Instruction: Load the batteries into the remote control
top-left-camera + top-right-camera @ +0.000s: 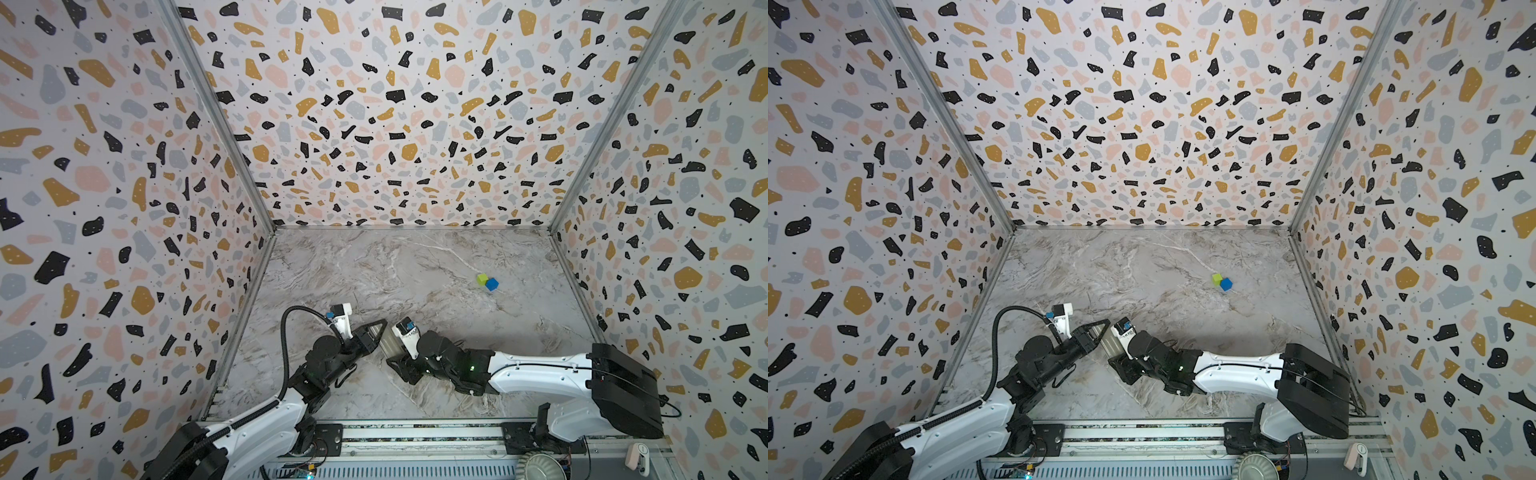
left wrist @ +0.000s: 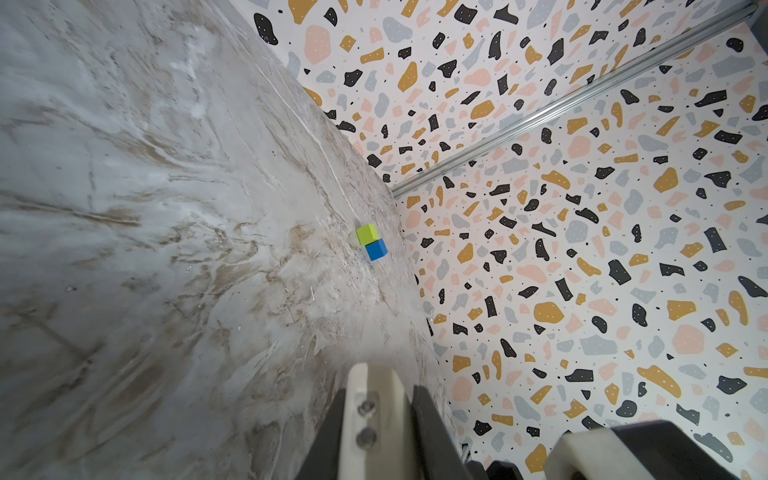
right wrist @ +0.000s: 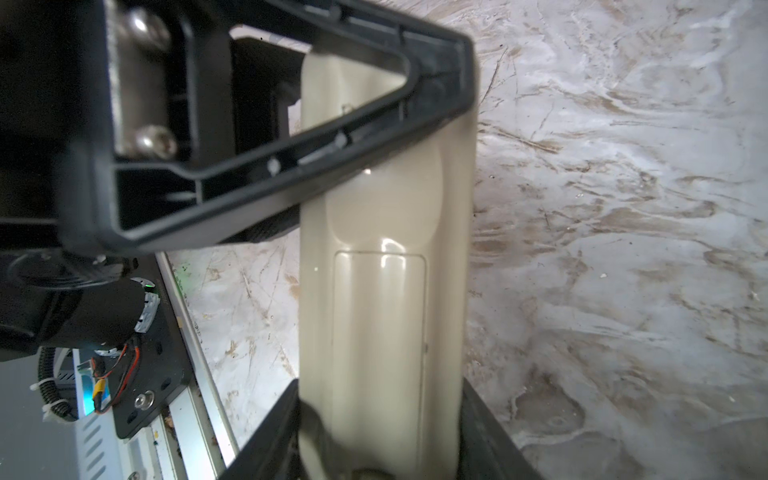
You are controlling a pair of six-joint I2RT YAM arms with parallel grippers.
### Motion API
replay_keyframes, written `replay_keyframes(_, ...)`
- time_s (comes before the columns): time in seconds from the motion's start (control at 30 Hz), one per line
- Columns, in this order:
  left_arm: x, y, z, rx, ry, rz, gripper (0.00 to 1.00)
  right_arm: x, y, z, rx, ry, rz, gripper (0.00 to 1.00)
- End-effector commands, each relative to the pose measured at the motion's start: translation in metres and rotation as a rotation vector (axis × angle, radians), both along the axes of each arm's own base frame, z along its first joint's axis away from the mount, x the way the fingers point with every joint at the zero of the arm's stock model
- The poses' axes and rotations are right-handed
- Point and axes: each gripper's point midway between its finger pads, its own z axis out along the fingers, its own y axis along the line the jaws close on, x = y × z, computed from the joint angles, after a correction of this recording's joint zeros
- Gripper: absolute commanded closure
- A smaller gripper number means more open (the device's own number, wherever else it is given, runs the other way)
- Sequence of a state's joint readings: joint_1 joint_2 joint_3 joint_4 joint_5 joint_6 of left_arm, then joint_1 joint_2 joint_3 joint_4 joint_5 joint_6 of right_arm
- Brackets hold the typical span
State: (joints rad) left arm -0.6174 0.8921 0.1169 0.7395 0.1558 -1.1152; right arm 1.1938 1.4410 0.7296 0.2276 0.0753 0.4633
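Note:
The remote control (image 1: 388, 344) (image 1: 1109, 343) hangs above the marble floor between the two arms, near the front middle. My left gripper (image 1: 376, 334) (image 1: 1098, 332) is shut on one end of it; in the left wrist view the pale end (image 2: 376, 399) sits pinched between the dark fingers (image 2: 424, 415). My right gripper (image 1: 395, 354) (image 3: 380, 386) clasps its other end across the width, both fingers against its sides. The remote's plain back (image 3: 382, 291) with a closed rectangular cover faces the right wrist camera. The batteries are out of view.
A green cube (image 1: 482, 279) and a blue cube (image 1: 491, 284) touch each other on the floor at the right middle. Patterned walls (image 1: 124, 249) enclose three sides. A metal rail (image 1: 415, 432) runs along the front edge.

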Motion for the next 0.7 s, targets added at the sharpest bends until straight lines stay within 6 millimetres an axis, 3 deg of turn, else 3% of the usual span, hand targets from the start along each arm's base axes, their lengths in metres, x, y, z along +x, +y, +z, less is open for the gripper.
replay_keyframes(0.0,-0.003,-0.01,0.024,-0.03,-0.069,-0.058,0.85,0.01,-0.013,0.011,0.027,-0.025,-0.051,0.86)
replay_keyframes(0.1,-0.005,-0.013,0.019,0.035,-0.079,-0.083,0.52,0.012,-0.023,0.012,0.023,-0.033,-0.066,0.9)
replay_keyframes(0.2,-0.008,-0.014,0.018,0.107,-0.104,-0.109,0.28,0.015,-0.034,0.017,0.025,-0.053,-0.066,0.92)
replay_keyframes(0.3,-0.012,-0.014,0.024,0.154,-0.161,-0.136,0.11,0.019,-0.048,0.026,0.046,-0.065,-0.05,0.93)
replay_keyframes(0.43,-0.026,-0.024,0.051,0.137,-0.297,-0.23,0.03,0.013,-0.061,0.061,0.152,-0.13,0.04,0.93)
replay_keyframes(0.57,-0.052,-0.041,0.095,0.051,-0.466,-0.357,0.01,-0.009,-0.069,0.113,0.305,-0.208,0.19,0.93)
replay_keyframes(0.67,-0.073,-0.053,0.122,0.037,-0.574,-0.427,0.0,-0.026,-0.074,0.141,0.38,-0.264,0.267,0.94)
